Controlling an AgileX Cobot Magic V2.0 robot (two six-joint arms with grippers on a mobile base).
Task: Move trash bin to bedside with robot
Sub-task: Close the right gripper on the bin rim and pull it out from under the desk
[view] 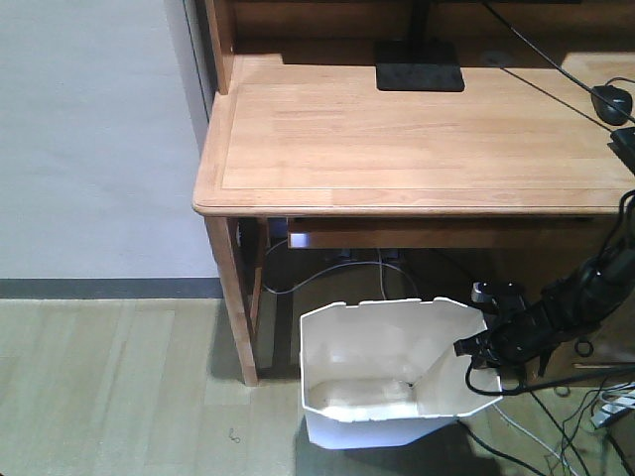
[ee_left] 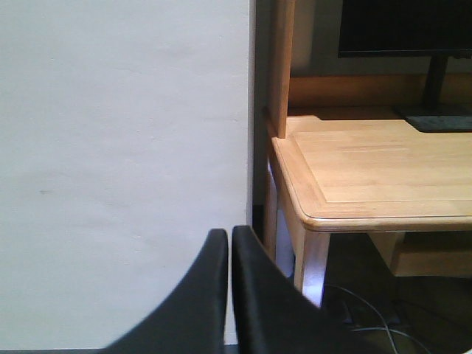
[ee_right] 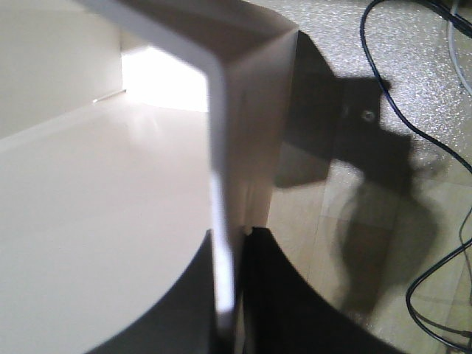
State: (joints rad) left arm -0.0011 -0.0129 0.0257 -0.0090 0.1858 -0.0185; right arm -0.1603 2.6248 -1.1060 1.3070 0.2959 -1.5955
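**Right arm grips the bin at the desk**

We see the trash bin [view: 367,428] held up off the floor, just in front of the wooden desk [view: 417,139] and partly under its edge. The right gripper [ee_right: 234,236] is clamped on the bin's right wall at the rim, one finger inside and one outside. The left gripper [ee_left: 230,240] hangs in the air facing the pale wall beside the desk, fingers pressed together, holding nothing.

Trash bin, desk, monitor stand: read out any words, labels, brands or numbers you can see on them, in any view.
None readable.
The bin, desk and monitor stand show no writing in any view.
The mouse is too small to tell.
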